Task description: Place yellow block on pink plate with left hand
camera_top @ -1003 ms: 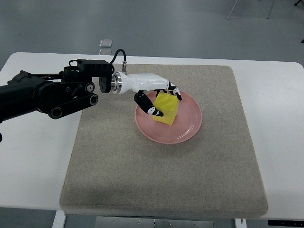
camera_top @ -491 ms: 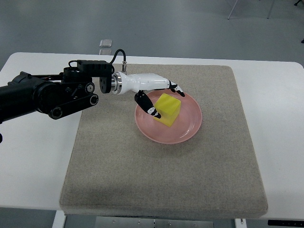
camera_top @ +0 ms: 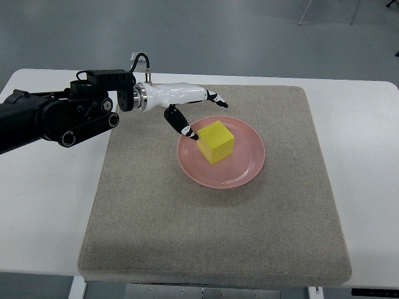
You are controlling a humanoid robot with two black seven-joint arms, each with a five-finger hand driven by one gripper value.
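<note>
One yellow block (camera_top: 216,141) sitting flat on pink plate (camera_top: 243,169) | left hand (camera_top: 187,106) hovering beside plate's far-left rim, fingers (camera_top: 217,100) spreading apart, holding nothing | looking basically done

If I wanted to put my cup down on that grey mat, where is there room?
The grey mat is bare along its whole near side, below the pink plate, and on its right strip. It is crowded at upper left, where the left hand hangs open beside the yellow block.
</note>
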